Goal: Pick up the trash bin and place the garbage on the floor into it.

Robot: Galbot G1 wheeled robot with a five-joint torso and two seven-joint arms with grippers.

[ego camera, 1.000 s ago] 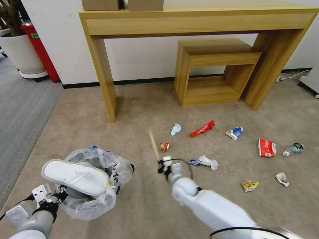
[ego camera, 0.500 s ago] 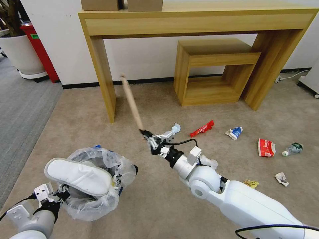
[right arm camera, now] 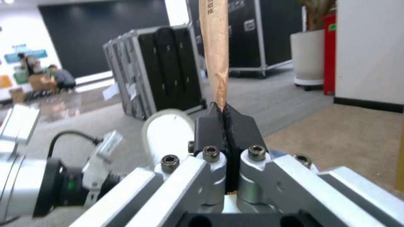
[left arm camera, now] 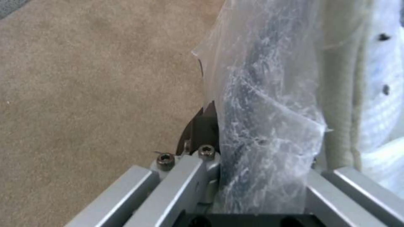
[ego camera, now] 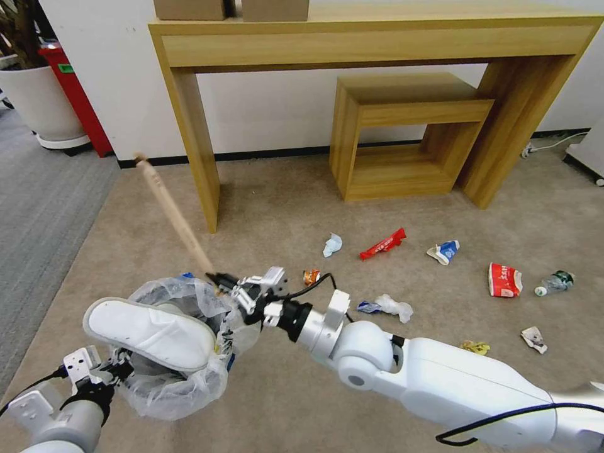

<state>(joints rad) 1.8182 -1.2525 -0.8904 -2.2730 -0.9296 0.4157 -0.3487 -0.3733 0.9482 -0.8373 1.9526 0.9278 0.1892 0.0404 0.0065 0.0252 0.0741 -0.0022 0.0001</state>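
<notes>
The trash bin [ego camera: 189,377], blue with a crinkled clear liner [left arm camera: 261,126], hangs at the lower left in the head view. My left gripper [ego camera: 113,371] is shut on its near rim. A white slipper [ego camera: 148,333] lies across its mouth. My right gripper [ego camera: 221,281] sits at the bin's far rim, shut on the lower end of a long strip of brown paper that slants up and to the left. In the right wrist view the black pads [right arm camera: 242,126] pinch the strip [right arm camera: 214,47]. Garbage lies on the beige floor [ego camera: 270,207]: a tissue [ego camera: 332,244], a red wrapper [ego camera: 382,244], a blue-white carton [ego camera: 443,251], a bottle [ego camera: 555,282].
More litter lies to the right: a red packet [ego camera: 504,280], a crumpled tissue [ego camera: 391,306], a yellow wrapper [ego camera: 473,347], a white scrap [ego camera: 533,338]. A wooden console table [ego camera: 198,157] and a low wooden stool [ego camera: 402,138] stand against the wall. Grey carpet [ego camera: 38,207] and a planter [ego camera: 38,100] are at left.
My right arm has swung left with the paper strip, from above the mid floor to the bin's far rim. The strip now leans up-left. The left arm and bin have barely moved.
</notes>
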